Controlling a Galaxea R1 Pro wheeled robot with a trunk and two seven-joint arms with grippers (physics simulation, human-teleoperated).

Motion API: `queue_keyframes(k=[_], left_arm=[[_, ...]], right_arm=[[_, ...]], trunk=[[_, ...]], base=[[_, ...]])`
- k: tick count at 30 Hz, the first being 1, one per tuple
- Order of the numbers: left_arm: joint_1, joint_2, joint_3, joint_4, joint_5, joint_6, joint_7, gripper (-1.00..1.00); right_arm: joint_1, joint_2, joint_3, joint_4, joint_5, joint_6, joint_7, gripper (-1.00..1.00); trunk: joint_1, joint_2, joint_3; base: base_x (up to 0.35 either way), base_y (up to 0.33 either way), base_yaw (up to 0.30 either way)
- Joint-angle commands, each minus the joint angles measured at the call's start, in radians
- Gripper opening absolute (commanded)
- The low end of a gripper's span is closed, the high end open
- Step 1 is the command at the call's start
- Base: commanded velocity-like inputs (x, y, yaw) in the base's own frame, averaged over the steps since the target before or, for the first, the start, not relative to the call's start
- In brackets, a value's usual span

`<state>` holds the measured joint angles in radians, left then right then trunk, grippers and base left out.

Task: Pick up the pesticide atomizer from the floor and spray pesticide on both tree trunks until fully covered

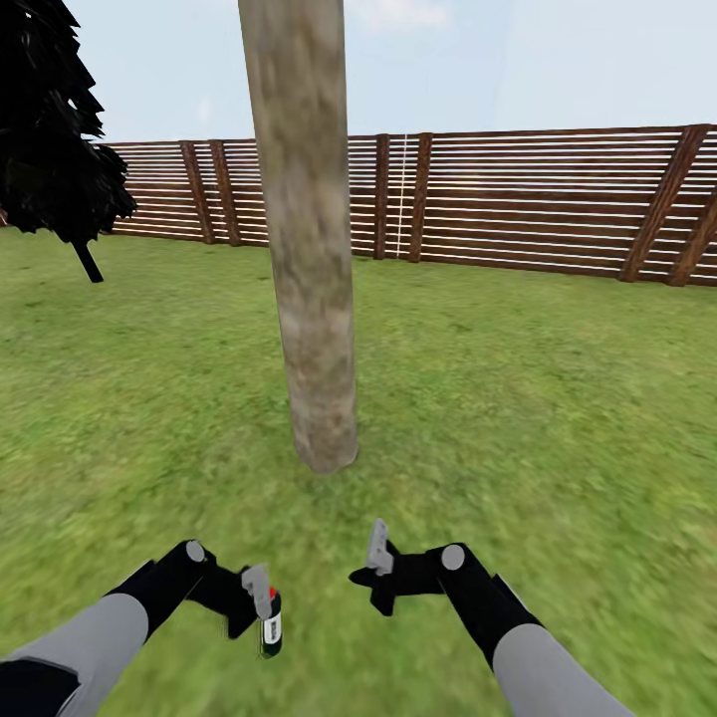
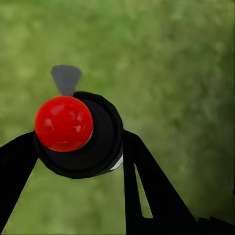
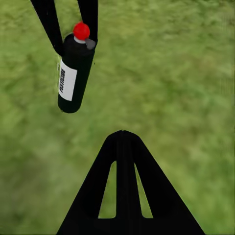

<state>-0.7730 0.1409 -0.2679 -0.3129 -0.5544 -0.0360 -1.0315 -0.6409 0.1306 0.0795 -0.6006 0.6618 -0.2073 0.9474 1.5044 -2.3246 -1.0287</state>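
Observation:
My left gripper (image 1: 261,600) is shut on the pesticide atomizer (image 1: 271,627), a black bottle with a white label, red cap (image 2: 63,123) and grey nozzle (image 2: 66,78), held low over the grass floor (image 1: 518,398). Its fingers (image 2: 147,181) press both sides of the bottle (image 3: 73,73). My right gripper (image 1: 376,554) hangs shut and empty to the right of the bottle, its tips (image 3: 123,136) together. One thick grey-tan tree trunk (image 1: 309,249) rises straight ahead, a short way beyond both grippers. No pesticide cloud is in view.
A brown slatted fence (image 1: 518,199) closes the lawn at the back. A thin-trunked dark-leaved tree (image 1: 55,129) stands at the far left. Open grass lies on both sides of the trunk.

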Motion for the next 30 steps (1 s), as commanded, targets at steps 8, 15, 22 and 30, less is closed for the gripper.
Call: queue_keyframes(k=[8, 15, 22, 30], left_arm=[[0.000, -0.027, 0.002, -0.006, -0.008, -0.050, 0.013, -1.00], [0.003, -0.027, 0.000, -0.005, -0.006, -0.103, 0.011, -1.00], [0.004, -0.050, -0.005, -0.005, -0.005, -0.116, 0.003, -1.00], [0.003, -0.059, -0.107, -0.004, 0.001, -0.132, -0.001, -1.00]], right_arm=[[0.000, 0.006, -0.001, -0.010, 0.012, -0.007, 0.109, -1.00], [0.000, 0.006, -0.001, -0.010, 0.013, -0.007, 0.113, -1.00], [0.000, 0.006, -0.001, -0.010, 0.015, -0.007, 0.113, -1.00], [0.000, 0.004, -0.001, -0.010, 0.015, -0.009, 0.113, -1.00]], trunk=[[0.000, 0.000, -0.001], [0.000, 0.000, -0.001], [0.000, 0.000, -0.001], [0.000, 0.000, -0.001]], base=[[0.000, 0.000, 0.000], [0.000, 0.000, 0.000], [0.000, 0.000, 0.000], [0.000, 0.000, 0.000]])
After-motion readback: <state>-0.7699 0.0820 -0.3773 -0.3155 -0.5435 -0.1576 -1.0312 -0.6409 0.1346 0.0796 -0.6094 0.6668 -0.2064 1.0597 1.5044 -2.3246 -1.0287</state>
